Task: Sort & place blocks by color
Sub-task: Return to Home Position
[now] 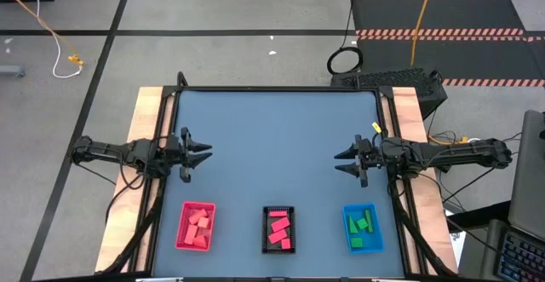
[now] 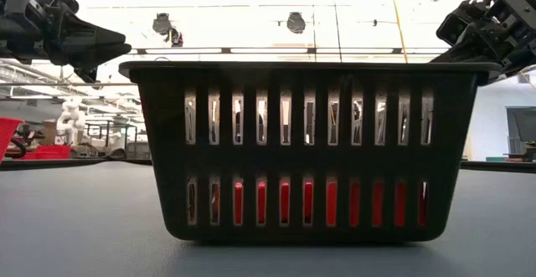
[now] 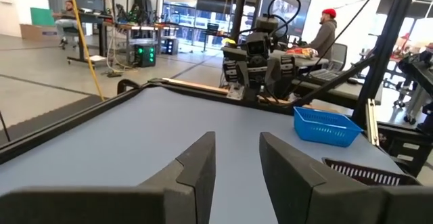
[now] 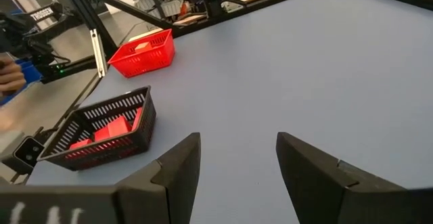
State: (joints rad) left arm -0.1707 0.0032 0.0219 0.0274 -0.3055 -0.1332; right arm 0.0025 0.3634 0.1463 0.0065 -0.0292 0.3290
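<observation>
Blocks point(image 1: 197, 225) in trays point(image 1: 180, 227); left gripper point(image 1: 209, 155), right gripper point(image 1: 337, 163) spread, empty.

Salmon blocks point(image 1: 197, 225) in red tray point(image 1: 180, 231), pink-red blocks point(image 1: 279, 230) in black tray point(image 1: 265, 231), green blocks point(image 1: 361, 226) in blue tray point(image 1: 347, 231)

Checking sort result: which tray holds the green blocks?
The blue tray, rightmost in the high view, holds green blocks; red tray and black tray hold none.
</observation>
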